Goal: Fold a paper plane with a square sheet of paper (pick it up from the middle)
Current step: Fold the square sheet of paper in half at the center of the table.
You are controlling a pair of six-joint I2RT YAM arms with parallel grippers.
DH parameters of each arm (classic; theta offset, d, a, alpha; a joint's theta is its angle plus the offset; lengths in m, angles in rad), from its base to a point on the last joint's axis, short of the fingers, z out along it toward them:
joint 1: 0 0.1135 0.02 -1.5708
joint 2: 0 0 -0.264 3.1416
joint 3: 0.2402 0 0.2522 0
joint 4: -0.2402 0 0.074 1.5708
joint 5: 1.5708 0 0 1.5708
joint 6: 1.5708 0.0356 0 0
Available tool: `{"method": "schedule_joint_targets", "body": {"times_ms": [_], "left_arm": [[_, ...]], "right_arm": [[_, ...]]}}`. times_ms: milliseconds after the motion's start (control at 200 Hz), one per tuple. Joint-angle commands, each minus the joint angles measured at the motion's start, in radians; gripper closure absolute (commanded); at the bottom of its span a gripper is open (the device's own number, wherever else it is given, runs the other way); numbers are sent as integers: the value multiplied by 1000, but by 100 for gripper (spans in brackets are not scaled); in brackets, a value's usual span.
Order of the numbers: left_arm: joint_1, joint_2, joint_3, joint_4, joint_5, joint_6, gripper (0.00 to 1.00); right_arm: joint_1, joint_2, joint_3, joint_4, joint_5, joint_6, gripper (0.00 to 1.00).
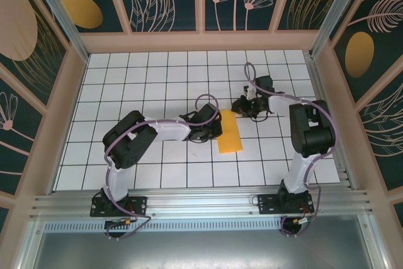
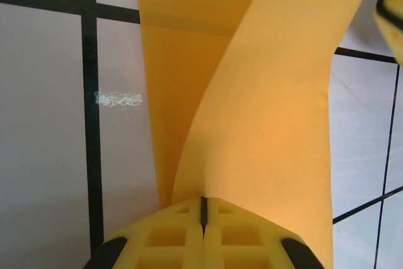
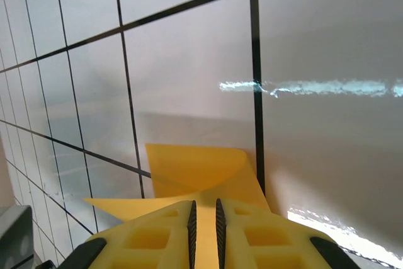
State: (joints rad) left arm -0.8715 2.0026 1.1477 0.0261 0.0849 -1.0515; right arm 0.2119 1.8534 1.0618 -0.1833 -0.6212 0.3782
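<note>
From above, the paper lies as a narrow folded strip on the table. The left gripper is at its left edge and the right gripper by its far right corner.

At the left wrist, the left gripper is clamped on a raised flap of paper.

At the right wrist, the right gripper has its fingers almost together with a slit between. The paper runs in under the tips, but I cannot tell whether it is pinched.

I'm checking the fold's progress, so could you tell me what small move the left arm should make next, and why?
Probably lower the left fingers to press the paper flat. They are shut on its curled flap, which arches above the lower layer, while the right fingers are slightly apart at its other end.
</note>
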Motion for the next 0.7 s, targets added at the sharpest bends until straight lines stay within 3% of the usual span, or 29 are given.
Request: {"method": "schedule_joint_targets", "body": {"times_ms": [0,335,696], "left_arm": [[-6,55,-26,-122,-14,18,98],[-7,51,-28,-124,-16,20,98],[-7,56,-26,-122,-14,22,99]], "right_arm": [[3,41,26,-22,15,-16,80],[8,114,49,-50,151,8,80],[29,48,134,-106,63,-35,80]]}}
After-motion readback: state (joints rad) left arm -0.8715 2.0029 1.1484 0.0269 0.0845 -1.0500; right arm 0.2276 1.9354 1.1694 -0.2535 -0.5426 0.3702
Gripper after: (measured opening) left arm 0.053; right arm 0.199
